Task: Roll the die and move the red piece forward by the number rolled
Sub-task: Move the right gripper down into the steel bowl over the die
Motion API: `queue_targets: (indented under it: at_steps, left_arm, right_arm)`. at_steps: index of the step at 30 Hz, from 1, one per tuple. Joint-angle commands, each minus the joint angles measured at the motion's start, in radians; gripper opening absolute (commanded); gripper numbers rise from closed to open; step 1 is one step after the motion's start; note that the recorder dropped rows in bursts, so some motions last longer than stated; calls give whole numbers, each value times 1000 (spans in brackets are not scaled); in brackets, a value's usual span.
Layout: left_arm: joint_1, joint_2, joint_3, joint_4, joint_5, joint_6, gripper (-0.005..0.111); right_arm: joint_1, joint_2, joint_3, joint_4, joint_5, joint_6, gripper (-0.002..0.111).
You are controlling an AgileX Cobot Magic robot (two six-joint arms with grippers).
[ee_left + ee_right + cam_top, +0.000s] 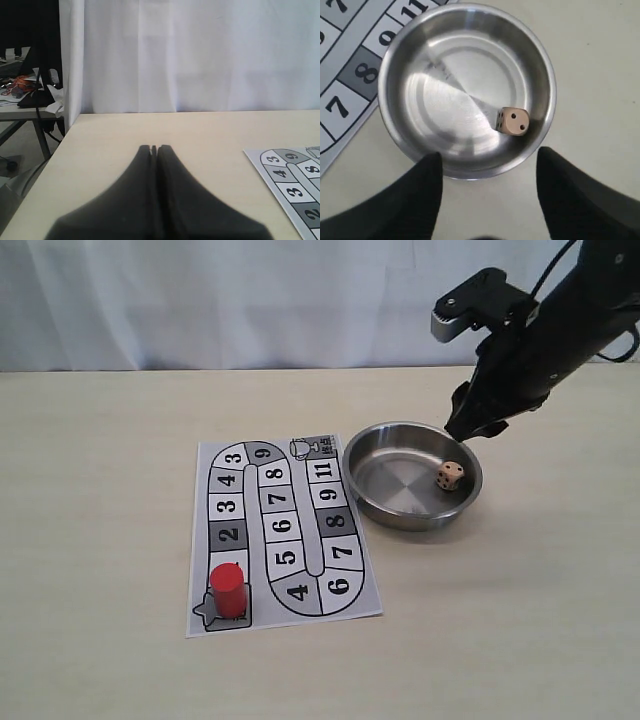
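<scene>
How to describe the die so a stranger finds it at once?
Find the round steel bowl right of the printed game board. The die lies inside it, near its right wall. It is the bowl's only content: a small beige cube with dark pips.

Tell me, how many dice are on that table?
1. The die lies inside the metal bowl, close to its wall on the right side as the exterior view shows it, next to the game board. No other dice show; nothing seems to hide one.
</scene>
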Motion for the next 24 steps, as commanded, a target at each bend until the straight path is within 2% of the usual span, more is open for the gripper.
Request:
queue_targets:
  at_steps: [1,9,14,24]
  left_arm:
    - [0,-1,-5,-1,-11,-2,0]
    - [0,-1,-5,-1,-11,-2,0]
    - [0,-1,-5,-1,-11,-2,0]
    - [0,-1,-5,-1,-9,-2,0]
  right_arm:
    - [1,98,-80,-14,46,-40,59]
    - [1,247,-193,-9,84,-145,61]
    - [1,294,-197,-9,31,-150,61]
    - [1,352,-197,-21,-24,53,61]
